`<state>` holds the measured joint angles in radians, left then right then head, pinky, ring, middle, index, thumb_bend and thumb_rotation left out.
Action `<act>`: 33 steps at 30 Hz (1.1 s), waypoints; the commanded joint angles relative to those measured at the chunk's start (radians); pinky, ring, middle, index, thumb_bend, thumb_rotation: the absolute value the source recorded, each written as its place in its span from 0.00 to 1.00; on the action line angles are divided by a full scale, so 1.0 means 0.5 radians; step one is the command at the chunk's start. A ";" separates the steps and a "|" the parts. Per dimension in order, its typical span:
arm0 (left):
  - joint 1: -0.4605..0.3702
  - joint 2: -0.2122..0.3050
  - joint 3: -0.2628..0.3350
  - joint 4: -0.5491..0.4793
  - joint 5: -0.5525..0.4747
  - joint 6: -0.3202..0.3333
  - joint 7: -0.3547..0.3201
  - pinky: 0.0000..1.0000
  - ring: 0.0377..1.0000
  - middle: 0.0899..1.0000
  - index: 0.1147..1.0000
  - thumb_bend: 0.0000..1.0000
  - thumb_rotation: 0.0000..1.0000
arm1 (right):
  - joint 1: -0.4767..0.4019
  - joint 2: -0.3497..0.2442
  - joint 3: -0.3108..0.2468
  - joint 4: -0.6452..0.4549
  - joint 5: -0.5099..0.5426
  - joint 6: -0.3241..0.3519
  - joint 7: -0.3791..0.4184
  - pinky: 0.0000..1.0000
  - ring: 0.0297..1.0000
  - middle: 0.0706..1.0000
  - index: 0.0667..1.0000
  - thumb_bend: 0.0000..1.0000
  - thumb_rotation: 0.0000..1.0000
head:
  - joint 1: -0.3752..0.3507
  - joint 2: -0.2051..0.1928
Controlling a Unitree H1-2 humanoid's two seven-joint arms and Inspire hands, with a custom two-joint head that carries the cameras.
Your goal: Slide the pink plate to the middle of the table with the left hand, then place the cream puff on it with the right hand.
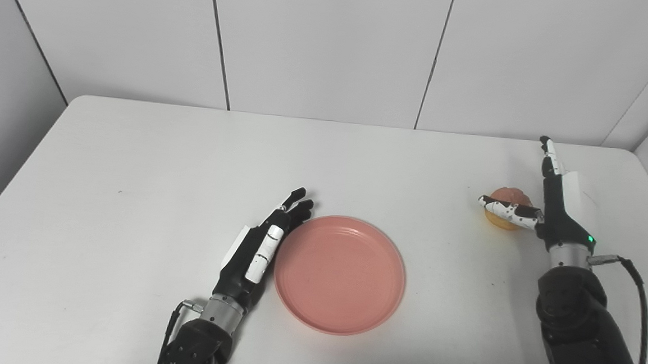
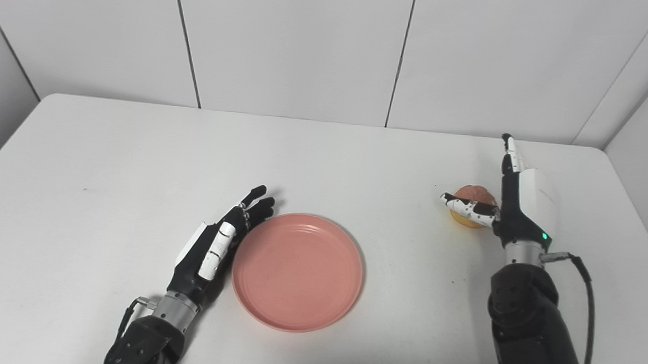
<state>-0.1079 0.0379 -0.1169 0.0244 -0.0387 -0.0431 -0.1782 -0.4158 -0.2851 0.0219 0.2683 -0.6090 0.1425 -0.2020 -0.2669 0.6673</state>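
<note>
The pink plate (image 1: pixel 340 273) lies flat near the middle of the white table, toward the front. My left hand (image 1: pixel 261 247) rests edge-on against the plate's left rim, fingers straight and together, holding nothing. The cream puff (image 1: pixel 505 207), a small golden bun with a pinkish top, sits at the right side of the table. My right hand (image 1: pixel 553 199) stands open just right of it, fingers pointing away from me and the thumb (image 1: pixel 507 210) stretched across the puff's front. The fingers are not closed around the puff.
The white table (image 1: pixel 162 161) ends at a panelled wall along the back and at its side edges. A black cable (image 1: pixel 635 291) loops off my right wrist. Nothing else stands on the table.
</note>
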 commanded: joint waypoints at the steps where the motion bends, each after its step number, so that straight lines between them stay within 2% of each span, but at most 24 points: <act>1: 0.007 0.017 0.007 0.013 -0.008 0.028 -0.008 0.93 0.92 0.91 0.91 0.62 1.00 | -0.084 -0.067 0.016 0.003 -0.003 -0.005 0.002 0.80 0.91 0.93 0.95 0.73 0.26 | 0.002 -0.001; 5: 0.007 0.015 0.010 0.004 -0.009 0.041 -0.004 0.93 0.92 0.91 0.91 0.62 1.00 | -0.101 -0.070 0.039 0.106 0.040 -0.071 -0.020 0.79 0.88 0.91 0.93 0.74 0.21 | 0.002 0.003; 14: 0.001 0.018 0.016 0.020 -0.026 0.037 -0.012 0.94 0.92 0.91 0.91 0.62 1.00 | -0.122 -0.085 0.086 0.200 0.133 -0.070 0.025 0.78 0.88 0.92 0.93 0.72 0.21 | -0.003 0.003; 23: 0.001 0.025 0.009 0.006 -0.023 0.046 -0.018 0.94 0.92 0.91 0.91 0.63 1.00 | -0.125 -0.101 0.108 0.212 0.185 -0.027 0.054 0.71 0.81 0.87 0.87 0.67 0.05 | -0.007 0.008; 25: 0.001 0.022 0.010 0.003 -0.029 0.056 -0.015 0.93 0.92 0.91 0.90 0.63 1.00 | -0.124 -0.101 0.107 0.213 0.193 -0.036 0.050 0.67 0.77 0.85 0.85 0.63 0.01 | -0.007 0.008; 26: 0.000 0.022 0.010 0.002 -0.032 0.061 -0.016 0.94 0.92 0.91 0.90 0.63 1.00 | -0.123 -0.100 0.103 0.212 0.202 -0.039 0.051 0.62 0.74 0.82 0.83 0.58 0.00 | -0.007 0.008; 30: 0.002 0.019 0.009 0.001 -0.028 0.047 -0.012 0.93 0.92 0.90 0.90 0.62 1.00 | -0.121 -0.087 0.066 0.224 0.277 -0.076 0.037 0.59 0.71 0.78 0.78 0.44 0.00 | -0.002 0.010; 33: 0.004 0.017 0.008 0.000 -0.025 0.045 -0.010 0.94 0.92 0.90 0.90 0.62 1.00 | -0.111 -0.093 0.074 0.198 0.264 -0.031 0.032 0.52 0.62 0.68 0.74 0.38 0.00 | 0.002 0.008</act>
<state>-0.1080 0.0445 -0.1150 0.0209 -0.0505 -0.0326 -0.1831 -0.4597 -0.3196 0.0596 0.3820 -0.4825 0.1389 -0.1896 -0.2669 0.6719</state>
